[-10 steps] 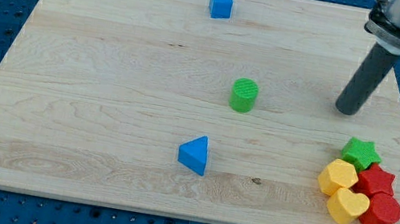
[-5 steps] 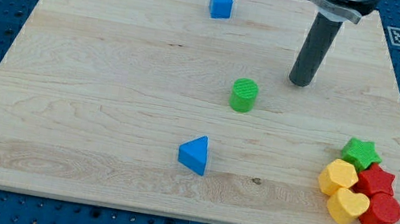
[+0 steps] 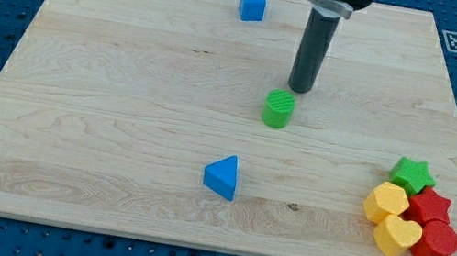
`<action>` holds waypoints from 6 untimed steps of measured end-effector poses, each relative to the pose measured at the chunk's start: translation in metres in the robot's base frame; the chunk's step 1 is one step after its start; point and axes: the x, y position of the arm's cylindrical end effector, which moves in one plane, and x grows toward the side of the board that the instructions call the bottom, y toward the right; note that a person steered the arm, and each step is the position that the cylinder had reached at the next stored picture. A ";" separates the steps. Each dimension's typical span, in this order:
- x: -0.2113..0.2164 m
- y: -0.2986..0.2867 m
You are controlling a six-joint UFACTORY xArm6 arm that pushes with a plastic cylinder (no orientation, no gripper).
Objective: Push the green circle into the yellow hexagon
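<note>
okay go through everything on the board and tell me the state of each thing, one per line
my tip: down on the board, just above and right of the green circle, contact unclear
green circle: upright, alone mid-board
yellow hexagon: in the lower-right cluster
yellow heart: in that cluster
green star: top of cluster
red star: in cluster
red block: in cluster
blue cube: alone, top
blue triangle: alone, lower middle

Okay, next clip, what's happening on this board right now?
A single arm with a dark rod is working on a wooden board. My tip sits just above and slightly right of the green circle, close to it; contact is unclear. The yellow hexagon lies far off at the view's lower right, in a cluster with other blocks, so the push remains undone.
</note>
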 end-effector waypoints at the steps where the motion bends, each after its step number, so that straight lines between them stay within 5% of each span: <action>1: 0.000 -0.025; 6: 0.036 -0.042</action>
